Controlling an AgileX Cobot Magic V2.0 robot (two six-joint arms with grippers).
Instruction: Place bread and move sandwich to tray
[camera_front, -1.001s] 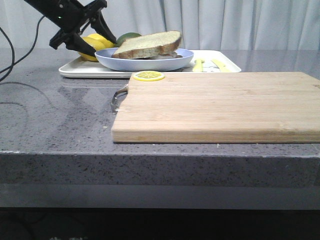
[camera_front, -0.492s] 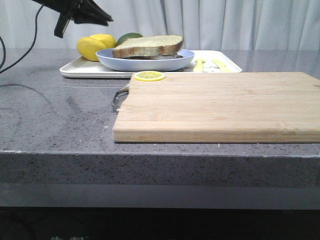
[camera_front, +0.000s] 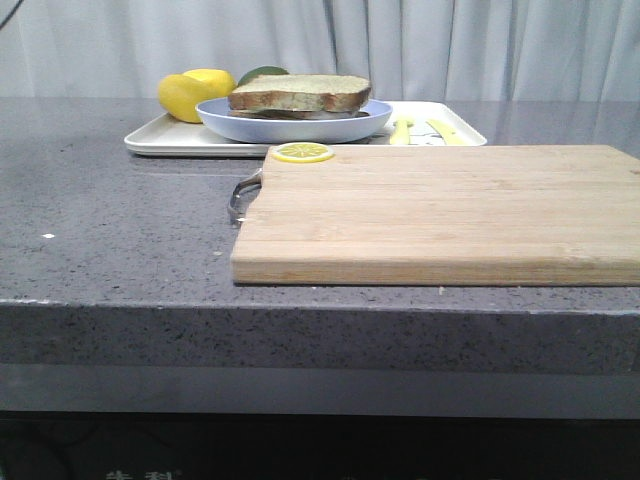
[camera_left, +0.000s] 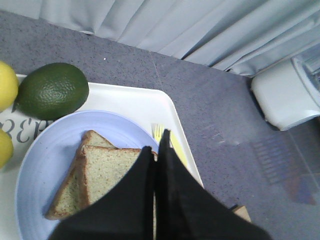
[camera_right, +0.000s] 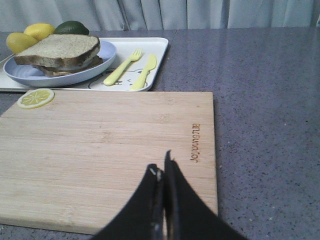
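The light, soft, crumbly sandwich (camera_left: 95, 175) is lying on the stiff pale-blue plate (camera_left: 45, 165) under the closed, empty left end effector (camera_left: 157, 142); the plate rim is judged the safest hold. The right end effector (camera_right: 162, 167) is likewise being kept closed and empty.

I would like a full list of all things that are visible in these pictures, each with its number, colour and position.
tray: 1, white, far side of the table, behind the cutting board
plate: 1, pale blue, on the tray
sandwich: 1, brown crust, pale speckled bread, on the plate
lemons: 2, yellow, on the tray, left of the plate
avocado: 1, dark green, on the tray, next to the lemons
fork: 1, pale yellow, on the tray, right of the plate
knife: 1, pale yellow, beside the fork
cutting board: 1, light wood, near side of the table
lemon slice: 1, yellow, far left corner of the cutting board
table: 1, grey speckled
curtain: grey-white, behind the table
left gripper: black, shut, above the plate
right gripper: black, shut, above the cutting board
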